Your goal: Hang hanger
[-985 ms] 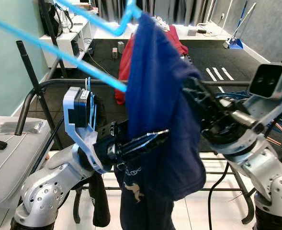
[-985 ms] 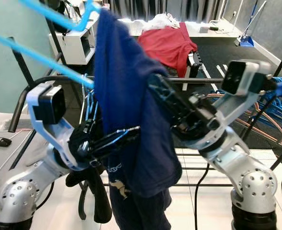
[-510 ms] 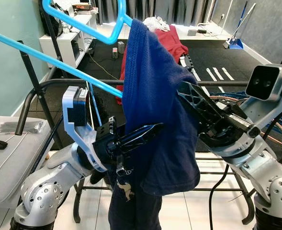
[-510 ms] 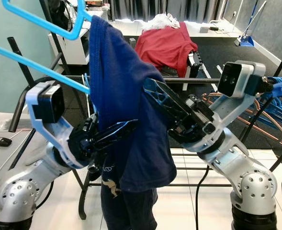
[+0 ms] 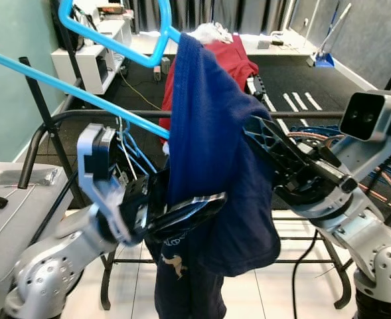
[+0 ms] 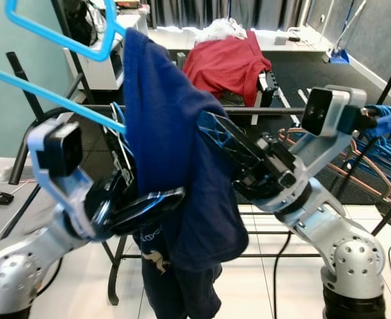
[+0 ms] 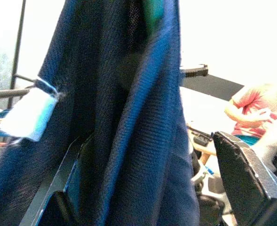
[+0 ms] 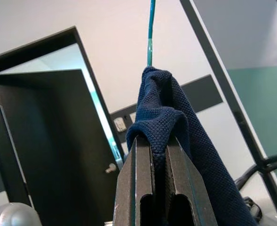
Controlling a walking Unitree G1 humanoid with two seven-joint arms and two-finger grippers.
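A light blue hanger [image 5: 82,95] is held high at the left, with a navy shirt [image 5: 208,146] draped over it and hanging down the middle. My right gripper [image 5: 255,129] reaches into the shirt from the right. In the right wrist view it [image 8: 158,141] is shut on a fold of navy cloth, with the hanger's blue wire [image 8: 150,33] rising above. My left gripper [image 5: 212,203] is lower on the shirt, open, and in the left wrist view its fingers [image 7: 241,174] stand wide apart with cloth between them. The black rack rail [image 5: 82,114] runs behind the shirt.
More blue hangers [image 5: 125,146] hang on the rail at the left, and copper and blue ones [image 6: 374,166] at the right. A red garment [image 5: 238,56] lies behind. A grey table [image 5: 9,219] stands at my left. A seated person [image 7: 256,108] shows in the left wrist view.
The hanger and shirt have swung lower and to the left. My left gripper has slid down the shirt and its wrist has turned. The right gripper keeps its hold.
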